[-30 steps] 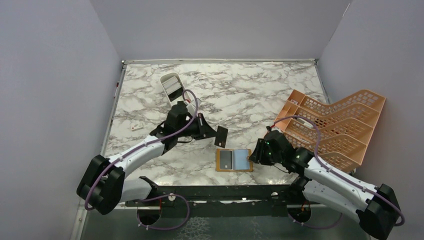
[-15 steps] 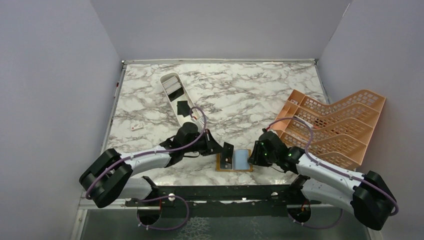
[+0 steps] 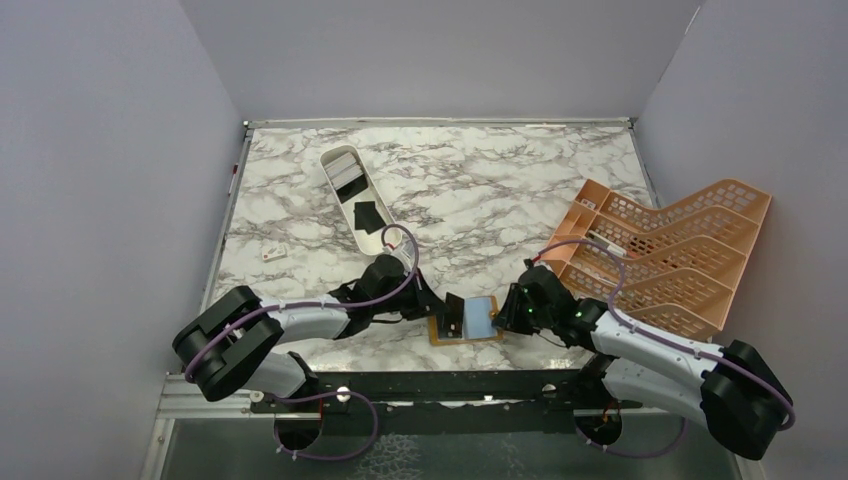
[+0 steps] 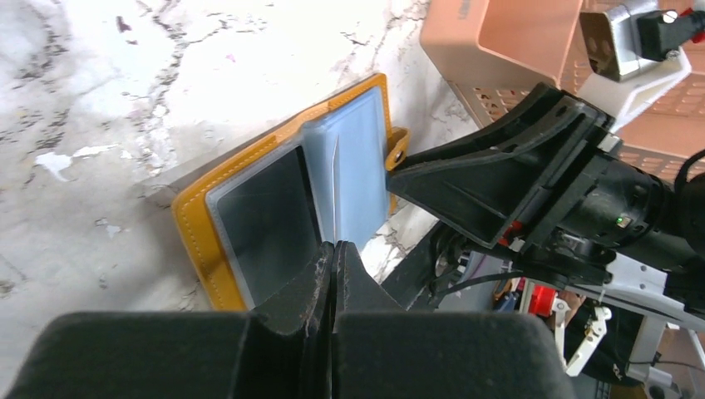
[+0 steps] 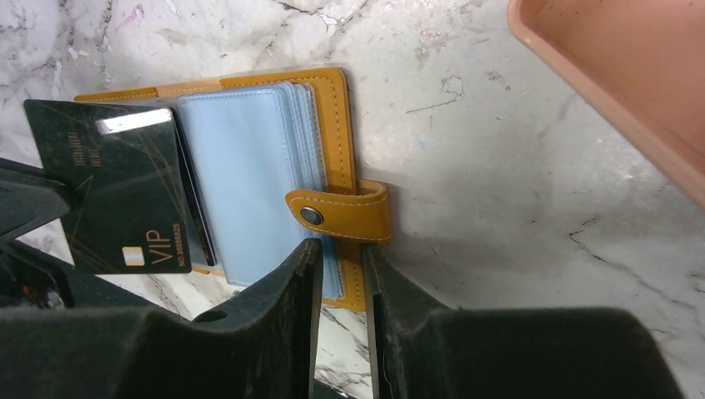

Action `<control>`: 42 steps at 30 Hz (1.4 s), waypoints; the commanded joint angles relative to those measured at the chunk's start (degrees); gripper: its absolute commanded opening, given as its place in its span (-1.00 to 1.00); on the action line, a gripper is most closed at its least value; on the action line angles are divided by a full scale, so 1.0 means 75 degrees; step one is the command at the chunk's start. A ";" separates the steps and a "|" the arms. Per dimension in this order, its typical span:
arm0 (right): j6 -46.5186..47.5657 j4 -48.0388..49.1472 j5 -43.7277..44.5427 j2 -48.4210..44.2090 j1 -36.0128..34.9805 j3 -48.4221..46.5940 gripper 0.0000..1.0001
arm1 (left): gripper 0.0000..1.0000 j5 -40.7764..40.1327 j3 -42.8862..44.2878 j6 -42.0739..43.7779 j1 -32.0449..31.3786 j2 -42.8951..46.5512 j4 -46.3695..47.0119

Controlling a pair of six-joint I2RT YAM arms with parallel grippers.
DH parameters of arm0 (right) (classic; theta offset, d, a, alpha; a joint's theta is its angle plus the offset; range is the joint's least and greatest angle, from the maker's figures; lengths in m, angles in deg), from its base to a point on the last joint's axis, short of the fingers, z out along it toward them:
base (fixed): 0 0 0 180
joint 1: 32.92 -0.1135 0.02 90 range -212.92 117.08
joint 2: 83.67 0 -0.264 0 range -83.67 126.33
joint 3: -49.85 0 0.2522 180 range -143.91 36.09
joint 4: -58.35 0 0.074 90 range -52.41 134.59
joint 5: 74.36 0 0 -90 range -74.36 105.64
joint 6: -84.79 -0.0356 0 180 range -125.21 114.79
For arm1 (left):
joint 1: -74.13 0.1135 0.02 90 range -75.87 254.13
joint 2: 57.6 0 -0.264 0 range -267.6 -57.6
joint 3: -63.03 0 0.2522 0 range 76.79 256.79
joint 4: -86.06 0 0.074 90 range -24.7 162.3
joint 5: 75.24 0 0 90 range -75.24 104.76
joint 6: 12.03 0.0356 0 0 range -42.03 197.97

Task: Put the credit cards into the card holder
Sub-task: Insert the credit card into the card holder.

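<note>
top: the open card holder (image 3: 480, 325) lies flat on the marble table (image 3: 480, 190) near its front edge, between the left gripper (image 3: 438, 305) and the right gripper (image 3: 508, 314).

left wrist: tan stitched leather, pale blue plastic sleeves; left jaws clenched on a thin black card (image 3: 455, 313).

right wrist: the glossy card is over the left panel; right jaws narrowly apart beside the snap strap (image 5: 337, 214), gripping nothing.
</note>
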 commanded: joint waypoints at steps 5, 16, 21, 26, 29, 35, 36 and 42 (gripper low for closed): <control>-0.0274 -0.0036 -0.0464 -0.0161 -0.0038 0.0493 -0.43 | -1.00 -0.0589 -0.0261 -0.0222 -0.0123 -0.0082 0.0406; -0.0433 0.0444 -0.0889 -0.0142 -0.0039 0.0816 -0.49 | -1.00 -0.0722 -0.0331 -0.0221 -0.0238 -0.0164 0.0505; -0.0413 0.0500 -0.0914 -0.0028 -0.0040 0.0811 -0.50 | -1.00 -0.0728 -0.0338 -0.0211 -0.0268 -0.0048 0.0511; -0.0389 0.0531 -0.0893 0.0038 -0.0049 0.0791 -0.52 | -1.00 -0.0625 -0.0257 -0.0084 -0.0263 0.0075 0.0502; -0.0372 0.0498 -0.0872 0.0104 -0.0049 0.0730 -0.53 | -1.00 -0.0662 -0.0226 0.0016 -0.0267 0.0065 0.0493; -0.0366 0.0510 -0.0882 0.0124 -0.0049 0.0738 -0.54 | -1.00 -0.0754 -0.0215 0.0287 -0.0261 -0.0154 0.0467; -0.0367 0.0491 -0.0874 0.0114 -0.0049 0.0738 -0.54 | -1.00 -0.0766 -0.0215 0.0345 -0.0268 -0.0168 0.0467; -0.0377 0.0546 -0.0895 0.0094 -0.0046 0.0796 -0.54 | -1.00 -0.0979 -0.0173 0.0749 -0.0260 -0.0215 0.0385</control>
